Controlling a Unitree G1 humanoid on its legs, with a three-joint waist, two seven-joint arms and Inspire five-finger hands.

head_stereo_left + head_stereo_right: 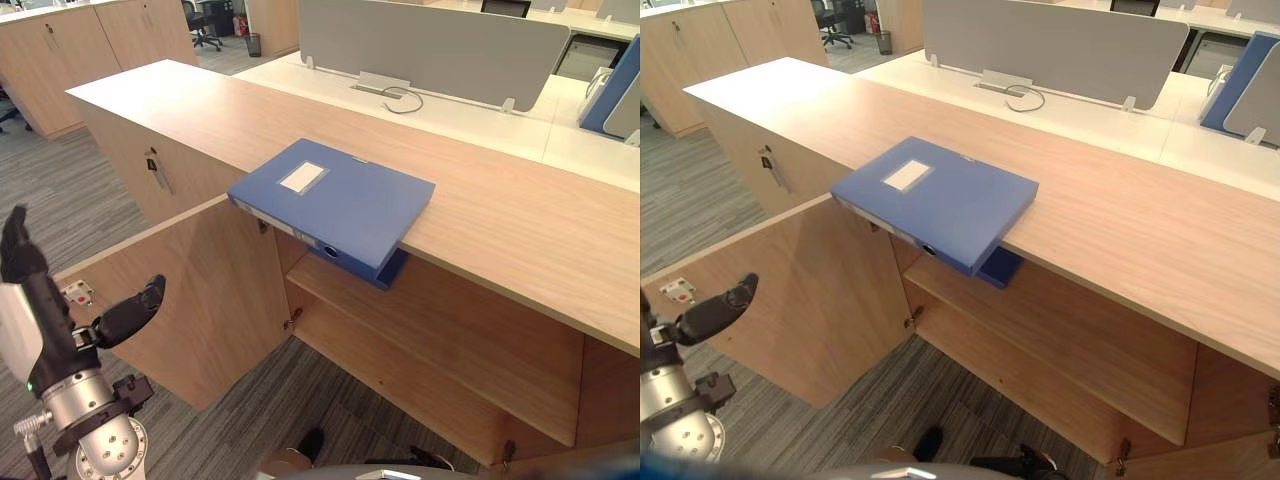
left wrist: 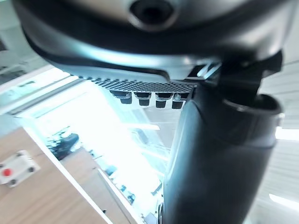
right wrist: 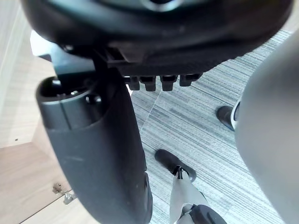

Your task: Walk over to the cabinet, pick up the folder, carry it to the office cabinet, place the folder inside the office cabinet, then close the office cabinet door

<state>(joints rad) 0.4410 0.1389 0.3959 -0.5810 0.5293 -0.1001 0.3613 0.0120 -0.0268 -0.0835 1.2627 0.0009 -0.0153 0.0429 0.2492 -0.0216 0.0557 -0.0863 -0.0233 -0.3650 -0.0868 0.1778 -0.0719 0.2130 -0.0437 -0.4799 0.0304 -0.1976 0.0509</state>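
Blue folder (image 1: 335,205) flat on counter (image 1: 200,110), at front edge, near corner overhanging open compartment. Long axis roughly parallel to front edge; spine faces robot. Open door (image 1: 190,300) hangs below, left of folder; shelf (image 1: 420,320) bare under overhang.

Left hand (image 1: 45,310) raised low at left, outside door, well apart from folder. Fingers straight, thumb spread, nothing held. Folder lies up, forward and right of it.

Right hand (image 3: 93,140) hangs over carpet, fingers apparently relaxed, empty. Left hand judged nearer.
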